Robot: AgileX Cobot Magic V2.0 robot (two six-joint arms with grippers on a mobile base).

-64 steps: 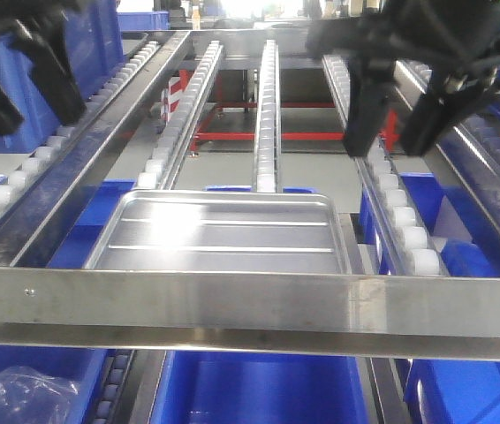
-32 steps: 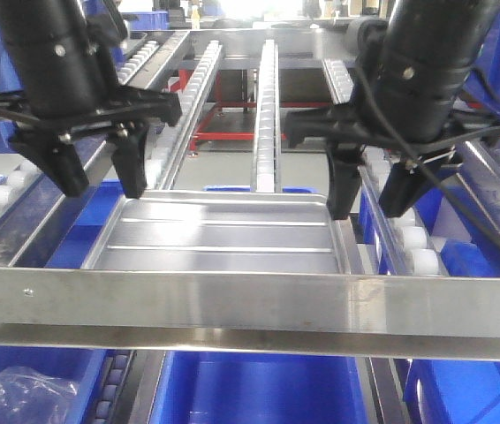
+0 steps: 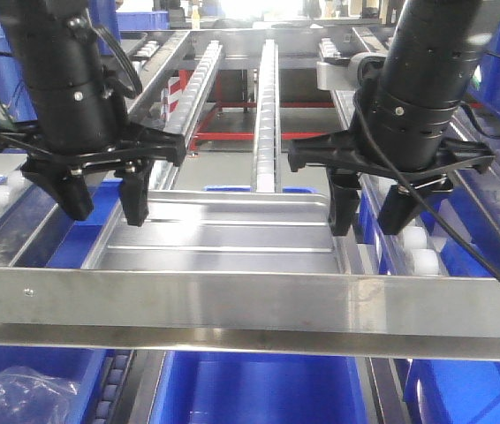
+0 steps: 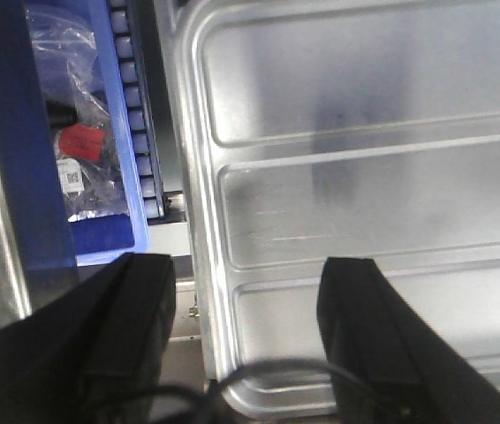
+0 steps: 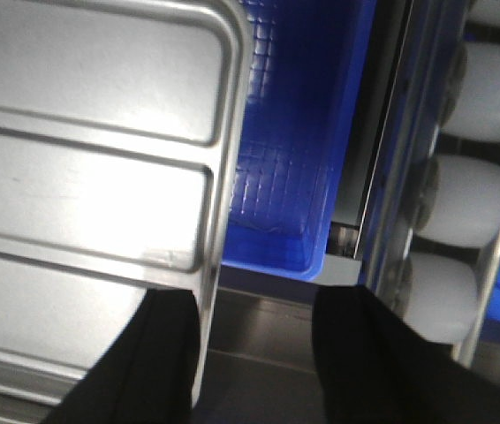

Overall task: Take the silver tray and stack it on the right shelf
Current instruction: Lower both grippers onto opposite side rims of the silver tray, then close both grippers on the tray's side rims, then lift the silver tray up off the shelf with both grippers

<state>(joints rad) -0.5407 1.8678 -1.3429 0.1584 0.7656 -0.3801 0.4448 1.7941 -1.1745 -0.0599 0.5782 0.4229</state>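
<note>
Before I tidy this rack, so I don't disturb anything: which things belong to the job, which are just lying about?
Job: silver tray; right shelf; left gripper and right gripper, both open.
Lying about: blue bins; plastic bag.

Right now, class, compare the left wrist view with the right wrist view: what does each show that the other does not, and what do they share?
Only the left wrist view: a clear plastic bag with something red inside. Only the right wrist view: a blue plastic bin with a bare gridded floor. Both: the shiny ridged stainless-steel tray, its rim between the open fingers of the left gripper or the right gripper.
</note>
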